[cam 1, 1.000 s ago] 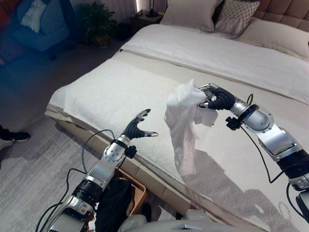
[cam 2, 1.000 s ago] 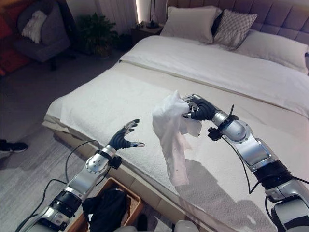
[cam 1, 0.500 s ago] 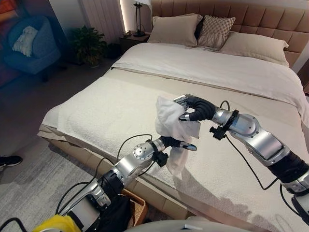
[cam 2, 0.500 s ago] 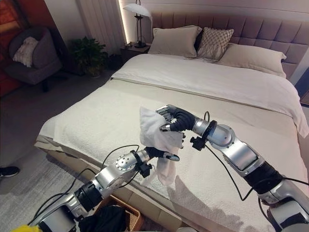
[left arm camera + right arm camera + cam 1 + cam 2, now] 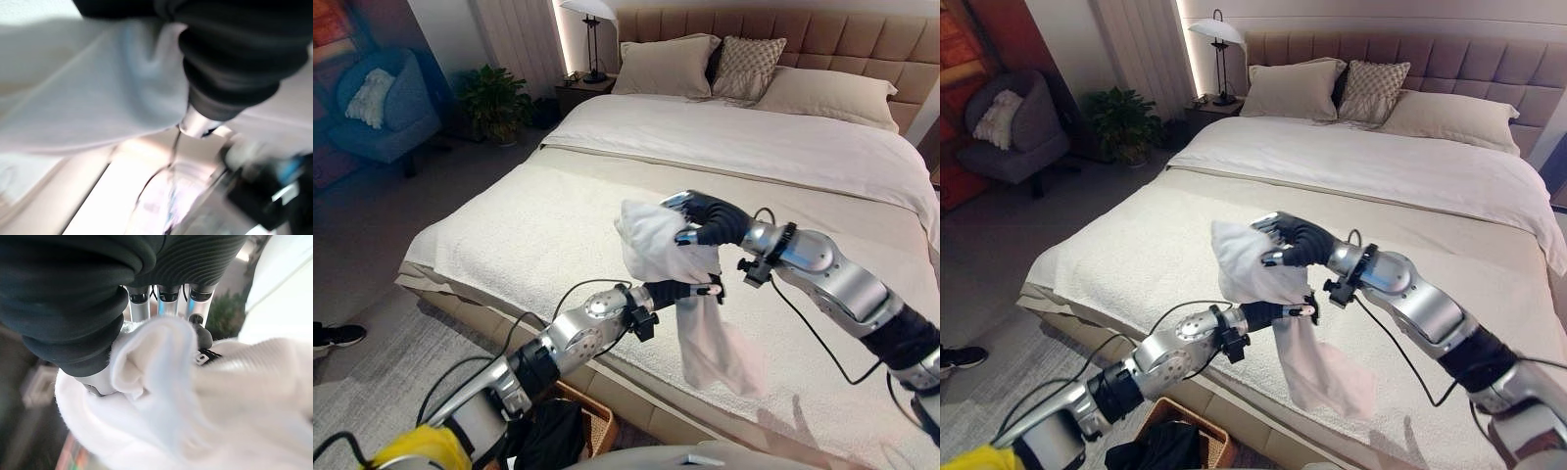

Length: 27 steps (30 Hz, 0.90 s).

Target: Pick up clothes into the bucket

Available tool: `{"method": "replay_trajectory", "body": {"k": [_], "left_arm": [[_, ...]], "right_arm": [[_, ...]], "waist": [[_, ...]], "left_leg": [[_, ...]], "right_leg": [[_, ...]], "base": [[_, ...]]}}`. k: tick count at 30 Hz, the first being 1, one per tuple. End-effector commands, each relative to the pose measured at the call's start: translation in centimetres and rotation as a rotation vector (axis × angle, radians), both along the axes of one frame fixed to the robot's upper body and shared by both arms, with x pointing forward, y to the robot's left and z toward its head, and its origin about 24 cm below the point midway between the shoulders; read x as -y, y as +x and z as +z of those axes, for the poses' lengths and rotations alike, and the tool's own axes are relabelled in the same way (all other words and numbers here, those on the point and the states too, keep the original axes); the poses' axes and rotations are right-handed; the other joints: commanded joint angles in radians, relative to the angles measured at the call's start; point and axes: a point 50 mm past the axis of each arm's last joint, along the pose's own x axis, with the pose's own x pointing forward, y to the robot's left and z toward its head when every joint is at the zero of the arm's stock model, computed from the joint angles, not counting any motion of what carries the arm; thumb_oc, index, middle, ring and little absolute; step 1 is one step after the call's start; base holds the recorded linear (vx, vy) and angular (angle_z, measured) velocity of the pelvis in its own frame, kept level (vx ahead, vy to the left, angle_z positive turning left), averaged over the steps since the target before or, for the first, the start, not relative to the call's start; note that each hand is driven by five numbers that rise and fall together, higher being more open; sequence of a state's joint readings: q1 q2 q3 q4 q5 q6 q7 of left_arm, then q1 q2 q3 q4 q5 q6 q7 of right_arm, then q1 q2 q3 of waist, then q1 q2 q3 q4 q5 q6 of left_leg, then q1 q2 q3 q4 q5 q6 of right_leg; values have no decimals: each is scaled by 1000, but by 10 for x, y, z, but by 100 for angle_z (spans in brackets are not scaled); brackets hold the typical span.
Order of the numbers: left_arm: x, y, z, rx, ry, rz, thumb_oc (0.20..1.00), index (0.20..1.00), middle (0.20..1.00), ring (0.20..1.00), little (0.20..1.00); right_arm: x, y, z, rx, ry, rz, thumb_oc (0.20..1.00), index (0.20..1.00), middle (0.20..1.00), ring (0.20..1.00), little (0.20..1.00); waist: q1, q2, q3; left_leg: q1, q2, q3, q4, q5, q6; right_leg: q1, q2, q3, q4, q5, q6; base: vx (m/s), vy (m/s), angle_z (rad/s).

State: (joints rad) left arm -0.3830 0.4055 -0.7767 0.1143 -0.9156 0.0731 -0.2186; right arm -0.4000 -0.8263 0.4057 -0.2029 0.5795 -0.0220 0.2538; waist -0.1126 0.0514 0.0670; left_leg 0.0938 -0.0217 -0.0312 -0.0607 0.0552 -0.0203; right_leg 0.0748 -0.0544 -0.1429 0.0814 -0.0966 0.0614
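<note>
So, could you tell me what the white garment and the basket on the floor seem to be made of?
White garment: soft matte cloth, probably cotton knit; it bunches in the right hand and hangs limp below the left hand. Basket: brown with a ridged rim, seemingly woven wicker.

Bed [image 5: 509, 215]: the landmark.
Pillows [image 5: 744, 69]: on the bed, at its head.
Garment [image 5: 690, 294]: above the bed's near part, between both hands.
Basket [image 5: 1175, 436]: on the floor before the bed.
Armchair [image 5: 1013, 127]: left of the bed.
</note>
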Motion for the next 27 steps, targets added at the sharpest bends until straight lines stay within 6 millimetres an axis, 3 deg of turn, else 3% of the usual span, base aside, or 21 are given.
{"method": "replay_trajectory", "body": {"k": [1,3,4,5,6,8,9,13,15,16,17,22,24,25,27], "left_arm": [[-24,9,6,62,-33,123,200,200,200,200,200],[-46,4,-4,35,-30,210,200,200,200,200,200],[-46,3,-4,34,-29,210,200,200,200,200,200],[-66,-2,-10,16,-33,295,200,200,200,200,200],[-66,-2,-11,15,-32,294,200,200,200,200,200],[-101,-14,-21,-17,-43,461,200,200,200,200,200],[-101,-15,-21,-18,-42,461,200,200,200,200,200],[-147,-34,-31,-35,-72,744,200,200,200,200,200],[-161,-42,-34,-37,-71,842,200,200,200,200,200],[-161,-42,-34,-37,-71,842,200,200,200,200,200],[-174,-46,-33,1,-40,925,200,200,200,200,200],[-207,-58,-34,60,28,1172,200,200,200,200,200],[-221,-61,-30,116,88,1283,200,200,200,200,200],[-221,-61,-30,117,89,1285,200,200,200,200,200],[-230,-65,-34,104,89,1365,200,200,200,200,200]], "right_arm": [[11,-11,37,214,191,-61,200,200,200,200,200],[30,-14,26,199,231,-168,200,200,200,200,200],[30,-14,25,197,231,-168,200,200,200,200,200],[44,-17,16,185,261,-255,200,200,200,200,200],[44,-17,16,184,262,-256,200,200,200,200,200],[66,-26,-5,141,288,-389,200,200,200,200,200],[65,-27,-6,140,288,-389,200,200,200,200,200],[91,-42,-44,39,279,-576,200,200,200,200,200],[98,-49,-61,-23,277,-631,1000,1000,1000,1000,1000],[98,-49,-61,-23,277,-631,1000,1000,1000,1000,1000],[102,-54,-81,-102,263,-673,1000,1000,1000,1000,1000],[118,-75,-133,-280,124,-824,1000,1000,1000,1000,1000],[131,-90,-168,-396,36,-949,1000,1000,1000,1000,1000],[131,-89,-168,-394,36,-948,1000,1000,1000,1000,1000],[138,-100,-189,-466,-24,-1028,1000,1000,1000,1000,1000]], "waist": [[15,-65,-31],[20,-68,-32],[20,-69,-33],[26,-71,-32],[26,-72,-34],[35,-77,-31],[35,-78,-33],[51,-87,-28],[56,-90,-25],[55,-90,-26],[62,-93,-20],[71,-100,-1],[74,-104,13],[74,-105,14],[76,-107,24]], "left_leg": [[-15,31,9,97,-118,-40],[-15,33,5,95,-118,-40],[-15,33,5,95,-119,-40],[-18,32,2,96,-119,-38],[-18,32,2,96,-119,-38],[-22,32,-2,97,-120,-36],[-22,32,-2,97,-120,-36],[-30,30,-12,100,-121,-34],[-34,28,-17,103,-122,-34],[-34,28,-17,104,-122,-34],[-40,27,-22,106,-122,-33],[-54,25,-31,114,-123,-34],[-63,25,-33,116,-121,-35],[-63,25,-33,117,-121,-36],[-71,24,-36,118,-120,-37]], "right_leg": [[21,-93,2,-50,44,83],[22,-92,-1,-53,43,82],[23,-92,-1,-53,42,82],[22,-92,-2,-54,41,81],[22,-92,-2,-54,41,81],[23,-90,-5,-55,37,77],[23,-90,-5,-55,37,77],[23,-89,-10,-56,33,74],[22,-89,-11,-56,31,72],[22,-89,-11,-56,31,72],[21,-89,-13,-56,30,71],[10,-86,-15,-50,27,67],[0,-85,-17,-46,28,66],[0,-85,-17,-46,28,66],[-9,-83,-17,-41,27,64]], "base": [[0,0,0],[12,-10,4],[16,-11,4],[11,-6,5],[13,-13,4],[9,-17,6],[9,-16,7],[18,-20,8],[0,0,0],[-6,-8,3],[-13,-2,4],[-10,1,1],[-42,4,4],[-36,-1,3],[-19,-3,2]]}}
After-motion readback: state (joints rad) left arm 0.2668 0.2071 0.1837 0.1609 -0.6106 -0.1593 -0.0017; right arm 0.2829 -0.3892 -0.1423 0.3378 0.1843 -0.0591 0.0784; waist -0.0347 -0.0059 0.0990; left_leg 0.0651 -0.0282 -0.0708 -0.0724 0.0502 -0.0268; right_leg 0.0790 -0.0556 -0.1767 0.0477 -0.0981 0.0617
